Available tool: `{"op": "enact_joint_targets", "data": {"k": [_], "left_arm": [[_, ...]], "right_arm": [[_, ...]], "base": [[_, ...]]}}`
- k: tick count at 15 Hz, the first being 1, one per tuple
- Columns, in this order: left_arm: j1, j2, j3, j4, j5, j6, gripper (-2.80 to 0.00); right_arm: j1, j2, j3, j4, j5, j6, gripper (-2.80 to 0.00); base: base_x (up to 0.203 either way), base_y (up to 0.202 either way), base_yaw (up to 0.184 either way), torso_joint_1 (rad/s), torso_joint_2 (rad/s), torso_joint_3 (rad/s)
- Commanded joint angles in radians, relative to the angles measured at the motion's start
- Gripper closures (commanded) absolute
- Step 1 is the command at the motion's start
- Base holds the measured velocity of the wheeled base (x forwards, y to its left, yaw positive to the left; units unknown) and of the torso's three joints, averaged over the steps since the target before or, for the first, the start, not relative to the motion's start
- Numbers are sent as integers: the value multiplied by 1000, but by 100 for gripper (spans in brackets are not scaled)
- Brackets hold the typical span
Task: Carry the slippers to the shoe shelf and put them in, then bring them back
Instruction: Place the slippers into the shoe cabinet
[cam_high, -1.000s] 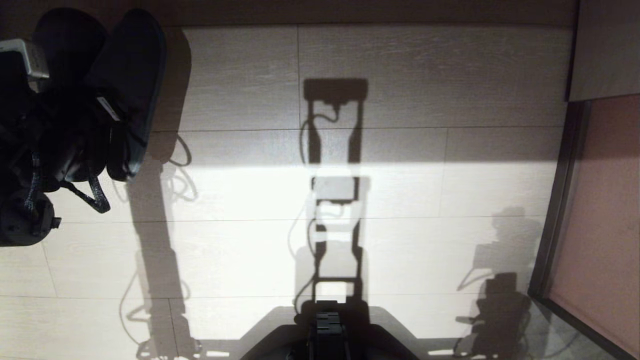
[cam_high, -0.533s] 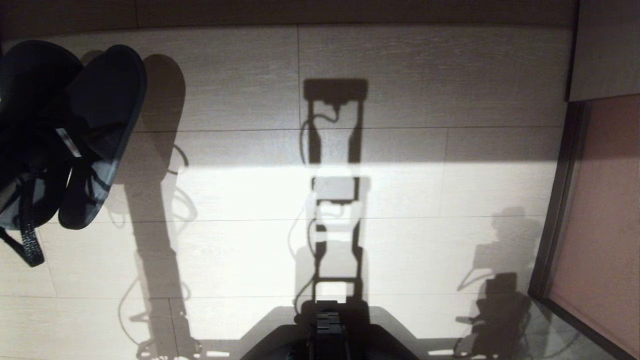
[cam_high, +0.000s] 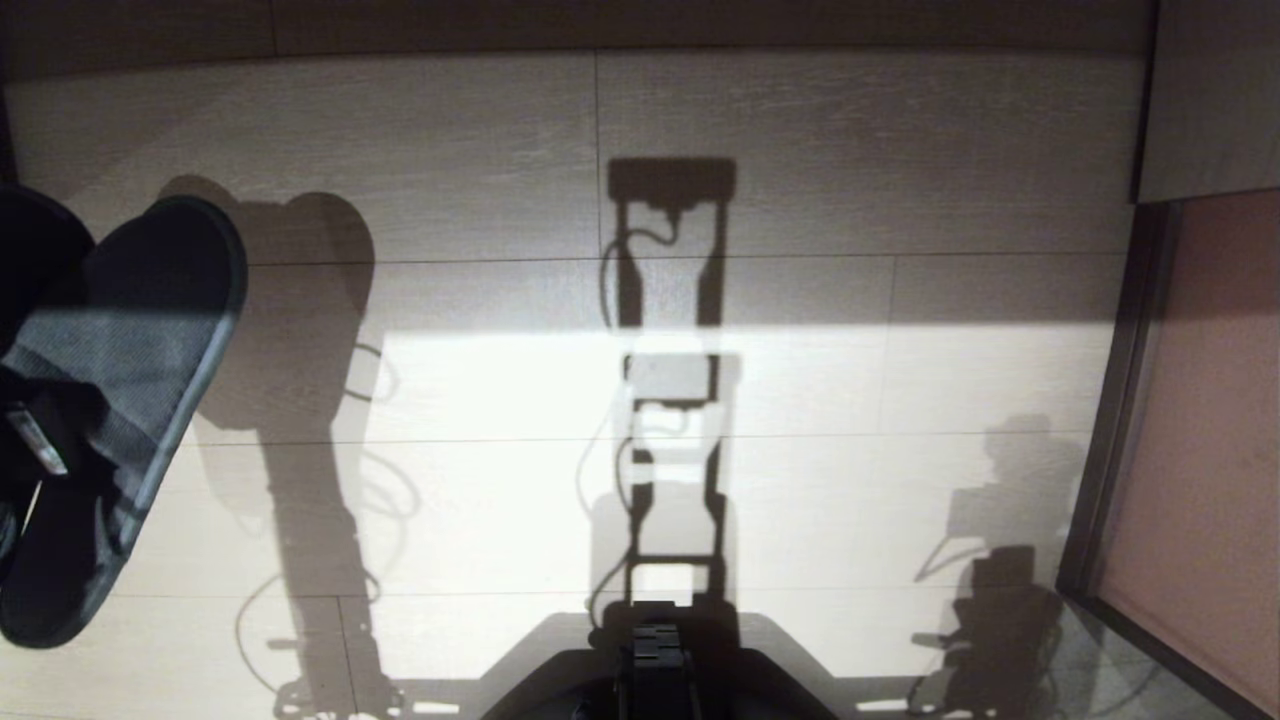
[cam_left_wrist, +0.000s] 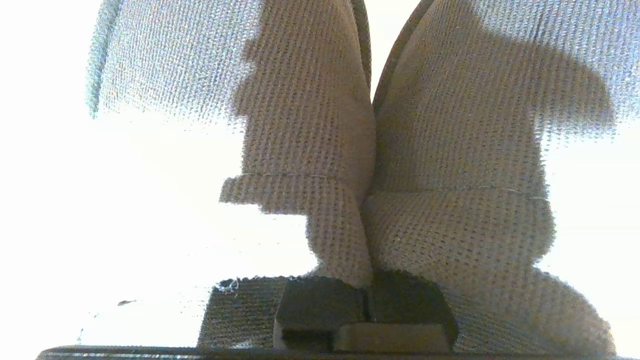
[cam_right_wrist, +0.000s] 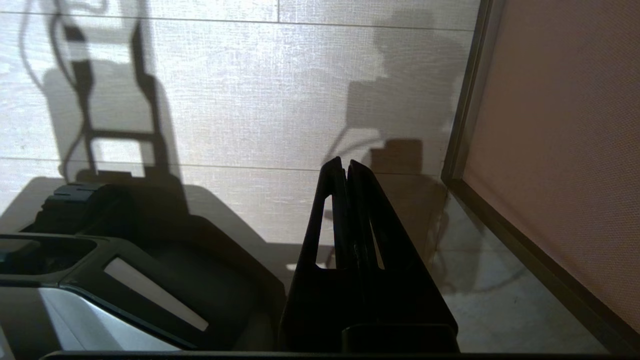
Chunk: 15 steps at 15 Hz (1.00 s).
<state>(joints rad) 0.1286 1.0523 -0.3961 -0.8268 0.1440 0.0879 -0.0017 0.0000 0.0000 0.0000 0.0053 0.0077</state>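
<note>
The slippers are rising higher at the left edge than a second ago. The left gripper is clamping both together; the right gripper is resting pinched closed, empty, above the floor.

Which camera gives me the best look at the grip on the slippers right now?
Left wrist view: the left gripper is shut on both slippers, pinched together. Head view shows only one slipper clearly at the left edge, gripper hidden. Right wrist view shows no slippers.

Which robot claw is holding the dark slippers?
The left gripper, shut on both dark woven fabric slippers. The right gripper is shut on nothing.
</note>
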Motion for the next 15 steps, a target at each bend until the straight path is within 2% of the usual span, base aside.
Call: {"op": "enact_joint_targets", "data": {"k": [1, 3, 8, 11, 15], "left_arm": [[-42, -165, 122, 2, 28, 15, 0], [-75, -280, 229, 23, 37, 29, 0], [-123, -485, 381, 99, 41, 45, 0], [-146, -591, 394, 275, 40, 42, 0], [-148, -709, 395, 412, 21, 42, 0]], "right_arm": [[0, -2, 0, 0, 1, 0, 0], [2, -2, 0, 0, 1, 0, 0], [0, -2, 0, 0, 1, 0, 0], [0, -2, 0, 0, 1, 0, 0], [0, -2, 0, 0, 1, 0, 0]], "base": [[0, 0, 0, 0, 0, 0], [0, 0, 0, 0, 0, 0], [0, 0, 0, 0, 0, 0], [0, 0, 0, 0, 0, 0], [0, 0, 0, 0, 0, 0]]}}
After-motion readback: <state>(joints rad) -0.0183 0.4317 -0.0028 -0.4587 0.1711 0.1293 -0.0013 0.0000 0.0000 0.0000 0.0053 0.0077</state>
